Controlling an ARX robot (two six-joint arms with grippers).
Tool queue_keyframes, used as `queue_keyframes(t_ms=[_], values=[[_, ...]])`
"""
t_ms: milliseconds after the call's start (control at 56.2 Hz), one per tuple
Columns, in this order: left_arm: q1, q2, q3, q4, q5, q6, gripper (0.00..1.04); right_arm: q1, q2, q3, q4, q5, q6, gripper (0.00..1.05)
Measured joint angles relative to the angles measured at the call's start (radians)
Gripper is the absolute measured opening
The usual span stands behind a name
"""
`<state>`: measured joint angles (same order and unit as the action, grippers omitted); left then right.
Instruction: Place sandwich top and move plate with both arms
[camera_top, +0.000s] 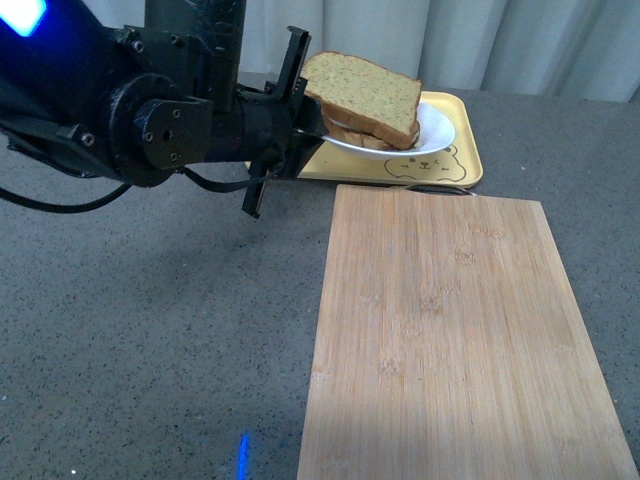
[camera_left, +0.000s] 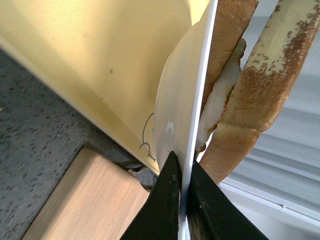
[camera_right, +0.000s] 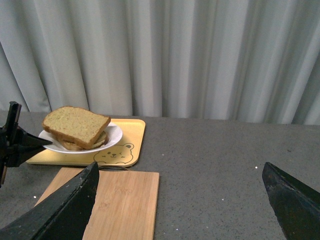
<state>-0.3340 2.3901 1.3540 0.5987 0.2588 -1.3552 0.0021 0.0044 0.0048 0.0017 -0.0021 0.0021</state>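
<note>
The white plate (camera_top: 437, 126) is lifted above the yellow bear tray (camera_top: 463, 164). The sandwich top (camera_top: 365, 93), a tan-brown bread slice, lies on the lower slices on the plate. My left gripper (camera_top: 300, 112) is shut on the plate's near-left rim and holds it up. In the left wrist view the black fingers (camera_left: 167, 200) pinch the thin plate edge (camera_left: 197, 115), with the bread (camera_left: 257, 85) beside it. In the right wrist view the plate (camera_right: 112, 135) and sandwich top (camera_right: 75, 124) show at far left. My right gripper (camera_right: 182, 200) is open and empty, far from the plate.
A bamboo cutting board (camera_top: 455, 330) lies on the grey table (camera_top: 150, 330) in front of the tray; it also shows in the right wrist view (camera_right: 120, 200). A grey curtain (camera_right: 200, 55) hangs behind the table.
</note>
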Motion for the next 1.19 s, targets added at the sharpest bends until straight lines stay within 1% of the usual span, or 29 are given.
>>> queue_keyframes(t_ms=[160, 356, 427, 462, 480, 516, 587, 658, 676, 765, 818, 854, 889, 907, 925, 960, 978, 996, 1014, 1049, 1085, 1103, 1138, 1156, 1191], values=[[-0.001, 0.077, 0.130, -0.058, 0.009, 0.003, 0.04, 0.000, 0.000, 0.000, 0.000, 0.000, 0.000, 0.95], [-0.002, 0.109, 0.174, -0.088, 0.004, 0.007, 0.04, 0.000, 0.000, 0.000, 0.000, 0.000, 0.000, 0.95], [-0.002, 0.108, 0.174, -0.087, -0.003, 0.007, 0.17, 0.000, 0.000, 0.000, 0.000, 0.000, 0.000, 0.95], [0.000, 0.102, 0.164, -0.079, -0.004, 0.008, 0.26, 0.000, 0.000, 0.000, 0.000, 0.000, 0.000, 0.95], [0.000, 0.100, 0.161, -0.078, -0.004, 0.009, 0.28, 0.000, 0.000, 0.000, 0.000, 0.000, 0.000, 0.95], [0.000, 0.086, 0.141, -0.079, -0.006, 0.020, 0.35, 0.000, 0.000, 0.000, 0.000, 0.000, 0.000, 0.95], [0.001, 0.053, 0.101, -0.081, -0.029, 0.058, 0.46, 0.000, 0.000, 0.000, 0.000, 0.000, 0.000, 0.95], [0.001, 0.003, 0.048, -0.082, -0.049, 0.137, 0.58, 0.000, 0.000, 0.000, 0.000, 0.000, 0.000, 0.95], [0.001, -0.005, 0.040, -0.084, -0.054, 0.149, 0.60, 0.000, 0.000, 0.000, 0.000, 0.000, 0.000, 0.95], [0.001, -0.113, -0.047, -0.084, -0.115, 0.307, 0.80, 0.000, 0.000, 0.000, 0.000, 0.000, 0.000, 0.95], [-0.003, -0.153, -0.079, -0.082, -0.158, 0.396, 0.87, 0.000, 0.000, 0.000, 0.000, 0.000, 0.000, 0.95], [-0.008, -0.192, -0.114, -0.076, -0.214, 0.481, 0.94, 0.000, 0.000, 0.000, 0.000, 0.000, 0.000, 0.95], [-0.013, -0.229, -0.152, -0.056, -0.291, 0.595, 1.00, 0.000, 0.000, 0.000, 0.000, 0.000, 0.000, 0.95], [-0.017, -0.238, -0.175, -0.024, -0.339, 0.677, 0.99, 0.000, 0.000, 0.000, 0.000, 0.000, 0.000, 0.95], [-0.018, -0.241, -0.190, 0.008, -0.368, 0.694, 0.98, 0.000, 0.000, 0.000, 0.000, 0.000, 0.000, 0.95], [-0.020, -0.254, -0.257, 0.181, -0.483, 0.837, 0.91, 0.000, 0.000, 0.000, 0.000, 0.000, 0.000, 0.95], [-0.020, -0.260, -0.294, 0.262, -0.522, 0.905, 0.87, 0.000, 0.000, 0.000, 0.000, 0.000, 0.000, 0.95], [-0.019, -0.265, -0.314, 0.301, -0.537, 0.953, 0.86, 0.000, 0.000, 0.000, 0.000, 0.000, 0.000, 0.95], [-0.016, -0.275, -0.357, 0.373, -0.551, 1.001, 0.82, 0.000, 0.000, 0.000, 0.000, 0.000, 0.000, 0.95], [-0.005, -0.303, -0.441, 0.489, -0.556, 1.107, 0.75, 0.000, 0.000, 0.000, 0.000, 0.000, 0.000, 0.95], [0.007, -0.331, -0.501, 0.553, -0.552, 1.167, 0.69, 0.000, 0.000, 0.000, 0.000, 0.000, 0.000, 0.95], [0.011, -0.341, -0.519, 0.570, -0.550, 1.183, 0.68, 0.000, 0.000, 0.000, 0.000, 0.000, 0.000, 0.95], [0.031, -0.387, -0.587, 0.621, -0.542, 1.238, 0.60, 0.000, 0.000, 0.000, 0.000, 0.000, 0.000, 0.95], [0.037, -0.400, -0.604, 0.629, -0.539, 1.248, 0.59, 0.000, 0.000, 0.000, 0.000, 0.000, 0.000, 0.95], [0.056, -0.451, -0.664, 0.653, -0.525, 1.277, 0.51, 0.000, 0.000, 0.000, 0.000, 0.000, 0.000, 0.95]])
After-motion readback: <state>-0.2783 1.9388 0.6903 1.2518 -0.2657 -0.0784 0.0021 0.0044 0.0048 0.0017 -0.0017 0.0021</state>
